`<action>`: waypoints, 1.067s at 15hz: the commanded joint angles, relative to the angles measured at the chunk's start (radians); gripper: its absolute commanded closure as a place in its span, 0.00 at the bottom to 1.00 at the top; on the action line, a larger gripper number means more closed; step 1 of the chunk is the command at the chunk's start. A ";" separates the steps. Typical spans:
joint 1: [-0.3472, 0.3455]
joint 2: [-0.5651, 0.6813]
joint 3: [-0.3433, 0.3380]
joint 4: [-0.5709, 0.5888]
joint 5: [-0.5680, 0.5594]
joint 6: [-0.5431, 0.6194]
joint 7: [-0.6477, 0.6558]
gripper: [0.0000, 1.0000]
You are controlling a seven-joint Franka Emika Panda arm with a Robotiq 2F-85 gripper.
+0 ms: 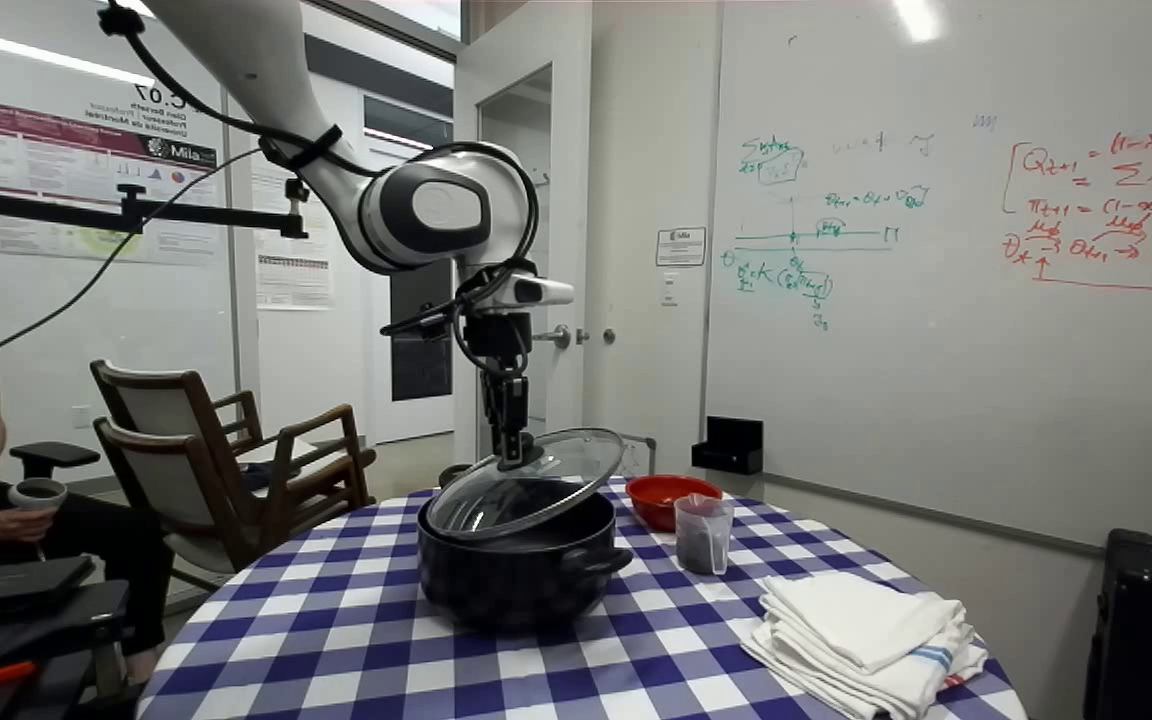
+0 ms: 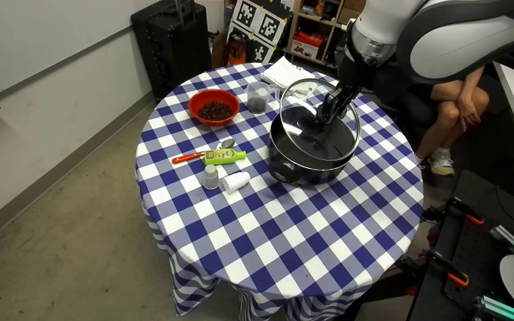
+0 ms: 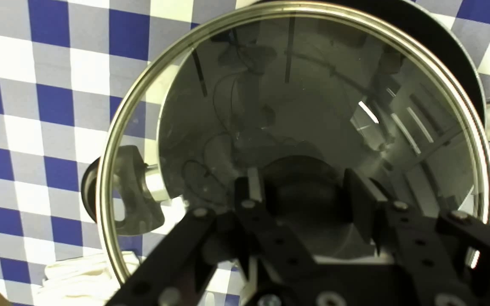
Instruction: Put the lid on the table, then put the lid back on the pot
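The lid (image 1: 581,475) is clear glass with a metal rim and a dark central knob (image 3: 300,178). It is tilted over the black pot (image 1: 516,590), one side raised, and partly covers the opening. The lid (image 2: 310,145) and pot (image 2: 315,176) also show in an exterior view. My gripper (image 1: 510,455) is at the knob; in the wrist view its fingers (image 3: 306,187) are on both sides of the knob, shut on it. The lid (image 3: 313,85) fills much of the wrist view. The pot stands on the checkered table (image 2: 261,223).
A red bowl (image 2: 193,111) of dark beans and a clear measuring cup (image 2: 257,100) stand near the pot. White folded towels (image 1: 866,640) lie at the table's edge. A green bottle (image 2: 223,156), a red-handled utensil (image 2: 188,158) and two small cups (image 2: 236,182) lie beside the pot.
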 commanded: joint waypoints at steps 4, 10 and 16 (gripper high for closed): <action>0.011 -0.002 -0.001 0.016 0.021 -0.016 -0.031 0.76; 0.011 0.003 0.006 0.016 0.024 -0.031 -0.056 0.76; 0.010 0.004 0.016 0.016 0.025 -0.027 -0.108 0.76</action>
